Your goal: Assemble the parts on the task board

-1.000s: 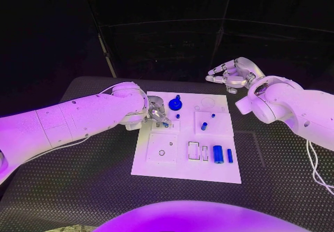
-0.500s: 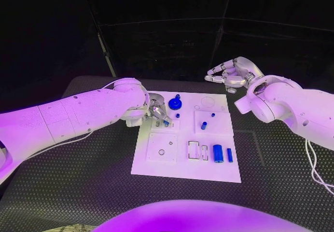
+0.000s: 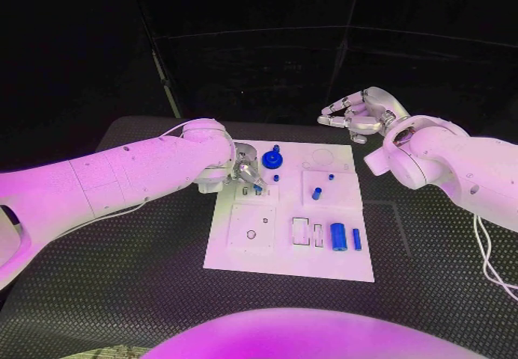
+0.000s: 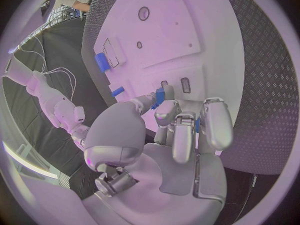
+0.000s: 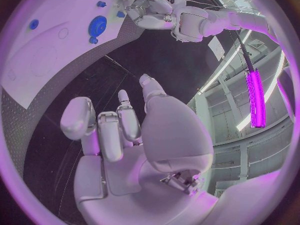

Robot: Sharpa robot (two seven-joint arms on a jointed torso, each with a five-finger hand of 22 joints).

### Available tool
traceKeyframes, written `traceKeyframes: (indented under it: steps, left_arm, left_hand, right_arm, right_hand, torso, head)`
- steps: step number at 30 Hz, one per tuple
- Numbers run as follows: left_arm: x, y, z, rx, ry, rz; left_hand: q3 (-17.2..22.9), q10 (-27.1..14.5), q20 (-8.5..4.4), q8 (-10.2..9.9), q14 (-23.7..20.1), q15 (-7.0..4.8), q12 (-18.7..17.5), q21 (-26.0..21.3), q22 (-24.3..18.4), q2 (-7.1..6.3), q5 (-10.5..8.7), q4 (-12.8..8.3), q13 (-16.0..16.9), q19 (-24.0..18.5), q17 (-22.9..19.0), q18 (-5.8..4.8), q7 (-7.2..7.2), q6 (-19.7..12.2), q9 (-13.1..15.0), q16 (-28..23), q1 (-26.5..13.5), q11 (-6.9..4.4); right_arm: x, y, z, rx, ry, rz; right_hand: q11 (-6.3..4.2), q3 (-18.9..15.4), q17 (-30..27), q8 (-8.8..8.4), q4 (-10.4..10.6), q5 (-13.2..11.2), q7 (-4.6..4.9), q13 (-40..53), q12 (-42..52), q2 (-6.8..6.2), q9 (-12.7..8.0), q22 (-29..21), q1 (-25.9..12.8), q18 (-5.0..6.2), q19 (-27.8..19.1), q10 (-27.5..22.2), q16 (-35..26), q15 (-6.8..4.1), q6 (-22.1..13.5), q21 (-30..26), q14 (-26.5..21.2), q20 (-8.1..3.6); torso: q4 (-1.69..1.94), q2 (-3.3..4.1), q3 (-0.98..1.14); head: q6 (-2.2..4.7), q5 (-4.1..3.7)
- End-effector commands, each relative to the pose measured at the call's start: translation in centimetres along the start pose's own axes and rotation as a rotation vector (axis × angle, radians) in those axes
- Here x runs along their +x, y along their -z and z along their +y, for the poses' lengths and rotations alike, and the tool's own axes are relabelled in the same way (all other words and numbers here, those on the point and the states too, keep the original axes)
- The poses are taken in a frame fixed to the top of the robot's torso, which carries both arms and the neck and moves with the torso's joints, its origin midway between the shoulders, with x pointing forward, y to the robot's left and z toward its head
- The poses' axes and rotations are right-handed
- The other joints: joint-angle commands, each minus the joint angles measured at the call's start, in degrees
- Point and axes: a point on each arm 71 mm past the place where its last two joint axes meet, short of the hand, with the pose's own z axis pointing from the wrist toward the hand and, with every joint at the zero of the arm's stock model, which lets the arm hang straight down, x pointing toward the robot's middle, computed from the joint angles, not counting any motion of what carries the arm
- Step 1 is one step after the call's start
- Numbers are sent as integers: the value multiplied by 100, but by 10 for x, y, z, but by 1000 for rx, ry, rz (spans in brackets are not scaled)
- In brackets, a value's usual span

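The left hand [image 3: 244, 172] hung low over the far left part of the white task board [image 3: 290, 265], its fingers curled in and pinching a small blue part [image 4: 160, 96] just above the board's slots. The right hand [image 3: 359, 112] hovered beyond the board's far right corner, fingers loosely curled and holding nothing. A blue knob [image 3: 271, 158] and a blue cylinder [image 3: 337, 237] sat on the board.

I can read no writing anywhere before me: no label, brand, number or sign on the task board [image 3: 251, 258], on its blue parts [image 3: 337, 237], or on the surface [image 3: 119, 277] beneath them.
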Motion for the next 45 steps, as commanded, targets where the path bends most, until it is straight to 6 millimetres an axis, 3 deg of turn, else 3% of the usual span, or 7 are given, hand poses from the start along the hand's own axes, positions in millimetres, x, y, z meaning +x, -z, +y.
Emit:
traceKeyframes:
  steps: [1,23,26,28,45]
  left_arm:
    - [-1,-1,-1,-10,-30,-15]
    - [9,-3,-1,-16,-71,33]
    - [10,-2,-1,-15,-73,38]
    - [10,-2,-1,-15,-74,40]
    - [10,-4,2,-24,-72,43]
  left_hand:
    - [1027,-4,31,38,594,34,4,3,352,67,35,-993,9,-4,1510,81,-18,-26,12,18,-9,-5]
    - [1111,15,28,94,594,29,27,10,366,49,62,-1052,25,6,1510,79,-27,-10,51,18,-55,-13]
    - [1195,24,22,155,594,22,27,16,381,5,327,-1090,14,15,1510,77,-36,-1,96,18,-148,-20]
    - [1222,34,18,180,594,19,34,21,389,-7,387,-1104,18,21,1510,75,-41,0,115,18,-182,-26]
    - [1273,47,12,224,594,10,41,45,415,-21,448,-1134,20,39,1510,69,-52,6,145,18,-225,-36]
  right_arm:
    - [0,0,2,-9,1,6]
    - [2,-1,2,-10,0,7]
    - [2,-1,2,-9,0,7]
    - [2,-1,2,-9,0,7]
    - [2,-1,2,-10,0,8]
  right_hand:
    - [-24,-29,692,17,7,9,-10,7,5,21,-8,2,-53,-8,13,-16,-19,-46,-34,-32,430,-31]
    - [-24,-29,692,17,7,9,-10,7,5,21,-8,2,-53,-8,13,-16,-19,-46,-34,-32,430,-31]
    - [-24,-29,692,17,7,9,-10,7,5,21,-8,2,-53,-8,13,-16,-19,-46,-34,-32,430,-31]
    - [-24,-29,692,17,7,9,-10,7,5,21,-8,2,-53,-8,13,-16,-19,-46,-34,-32,430,-31]
    - [-24,-29,692,17,7,9,-10,7,5,21,-8,2,-53,-8,13,-16,-19,-46,-34,-32,430,-31]
  torso:
    - [0,-1,-4]
    - [4,-2,-4]
    - [5,-1,-6]
    - [6,-1,-5]
    - [0,2,0]
  head:
    - [-6,-2]
    - [-25,0]
    - [-29,0]
    - [-26,1]
    - [-31,15]
